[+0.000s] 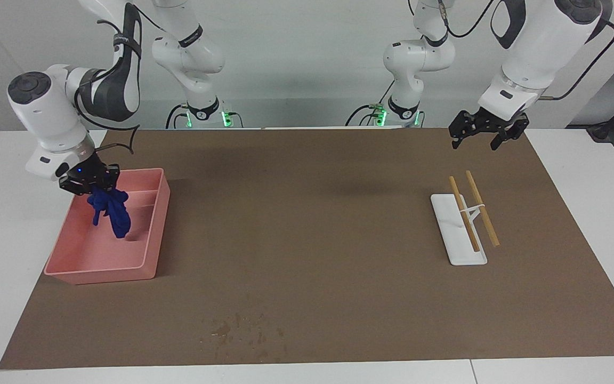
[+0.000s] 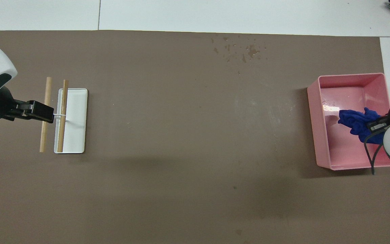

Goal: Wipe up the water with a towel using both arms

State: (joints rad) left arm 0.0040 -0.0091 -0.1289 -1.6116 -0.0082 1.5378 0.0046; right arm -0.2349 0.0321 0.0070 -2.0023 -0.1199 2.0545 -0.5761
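Tabletop (image 1: 339, 298) under a brown mat, seen from across and from above.

Right pincer (image 1: 94, 184) over the pink tub (image 1: 150, 264) at the right arm's end of the tabletop, clamped tight on the top of the towel (image 1: 112, 210). Deep-blue cloth hanging bunched from the pincer, lower end down inside the tub; cannot tell whether touching the tub floor. From above, towel (image 2: 355, 123) over the tub (image 2: 323, 135) interior, pincer (image 2: 377, 126) near the tub wall toward the right arm's end.

Left pincer (image 1: 485, 133) raised and waiting over the mat at the left arm's end, fingers spread wide, holding nothing. Over the wooden sticks (image 2: 46, 113) in the overhead view (image 2: 41, 113).

White tray (image 1: 459, 242) flat on the mat below it, two wooden sticks (image 1: 480, 208), one lying across, one beside the tray edge.

Water (image 1: 243, 333): scatter of small dark blotches on the mat near the edge farthest from the robots, roughly mid-tabletop, well apart from tub and tray. Same patch (image 2: 240, 51) at the top of the overhead view.
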